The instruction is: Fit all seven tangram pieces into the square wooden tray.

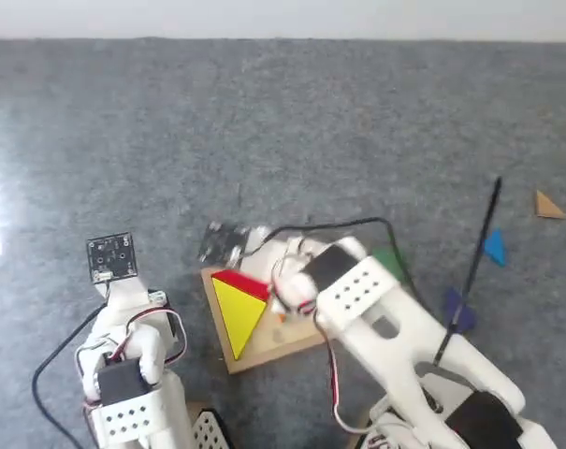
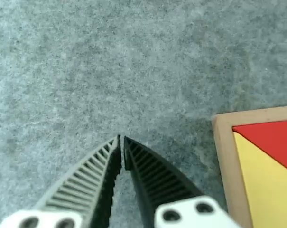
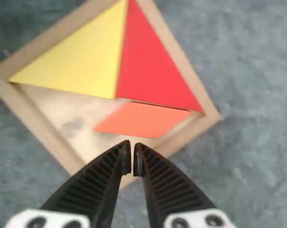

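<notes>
With your right gripper [image 3: 132, 144] pinched shut above the tray [image 3: 180, 61] edge beside the orange piece [image 3: 143, 118] lying inside, and your left gripper [image 2: 122, 140] likewise closed off the tray's side, any dip could knock that piece askew.

Wooden tray [image 3: 36, 124] holds yellow triangle [image 3: 81, 61], red triangle [image 3: 145, 71], orange parallelogram [image 3: 141, 119], all flat.

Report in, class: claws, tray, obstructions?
Left claw shut beside wooden tray. Right claw shut above tray's rim. Yellow triangle, red triangle, orange parallelogram seated; blue triangle loose.
</notes>
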Robot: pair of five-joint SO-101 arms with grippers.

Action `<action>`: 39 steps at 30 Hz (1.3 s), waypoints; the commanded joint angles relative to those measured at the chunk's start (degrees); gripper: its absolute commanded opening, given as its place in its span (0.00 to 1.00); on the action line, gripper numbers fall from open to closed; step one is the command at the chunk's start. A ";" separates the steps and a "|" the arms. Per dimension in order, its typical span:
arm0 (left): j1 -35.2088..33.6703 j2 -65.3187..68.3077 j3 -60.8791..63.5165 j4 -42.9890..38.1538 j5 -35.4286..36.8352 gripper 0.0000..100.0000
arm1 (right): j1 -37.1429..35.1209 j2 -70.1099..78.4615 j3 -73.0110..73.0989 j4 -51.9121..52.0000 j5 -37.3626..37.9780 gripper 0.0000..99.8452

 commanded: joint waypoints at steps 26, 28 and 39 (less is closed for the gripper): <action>-0.18 -0.97 -0.40 0.44 -0.26 0.01 | 5.67 18.95 -6.15 -10.51 -10.99 0.03; -0.18 -0.97 -0.40 0.44 -0.26 0.01 | 5.85 18.95 -6.15 -10.51 -10.81 0.03; -0.18 -0.97 -0.40 0.44 -0.26 0.01 | 1.63 0.40 0.97 -1.01 -8.26 0.03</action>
